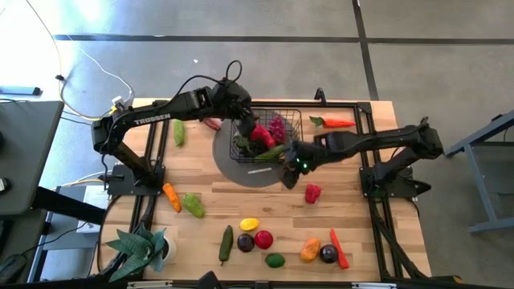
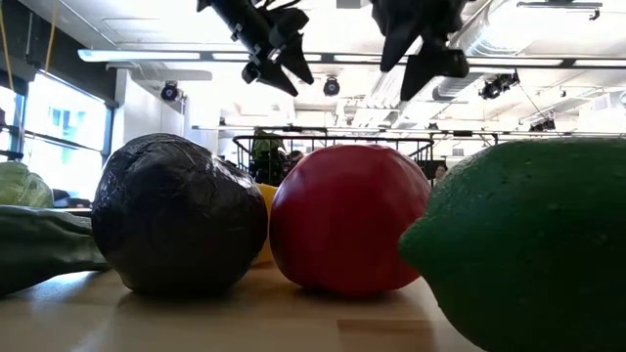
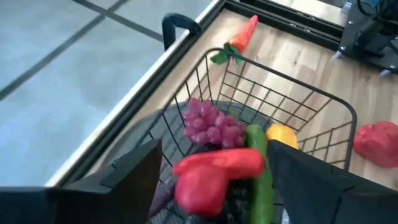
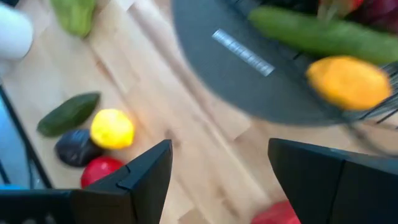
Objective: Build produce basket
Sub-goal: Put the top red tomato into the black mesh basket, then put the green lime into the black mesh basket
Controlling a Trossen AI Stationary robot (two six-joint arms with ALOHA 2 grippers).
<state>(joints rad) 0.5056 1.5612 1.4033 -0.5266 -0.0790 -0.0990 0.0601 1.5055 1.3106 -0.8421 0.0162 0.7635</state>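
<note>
At frame centre, the left gripper (image 1: 245, 127) hangs spread, empty, directly over the basket (image 1: 295, 117); the right gripper (image 1: 289, 178) gapes just below it

The high view looks straight down on the whole table (image 1: 265, 213), with floor at the top, left and right. The low view sits at table-top height, so close to a dark plum (image 2: 179, 215), red apple (image 2: 347, 219) and lime (image 2: 528, 244) that they fill the frame, the room's ceiling behind. The left wrist view looks steeply down into the basket (image 3: 280, 93) from just above it. The right wrist view looks down at the table beside the mat (image 4: 236, 62). Both wrist views share the basket's cucumber (image 3: 260, 162) and the orange piece (image 4: 348, 81) beside it.
</note>
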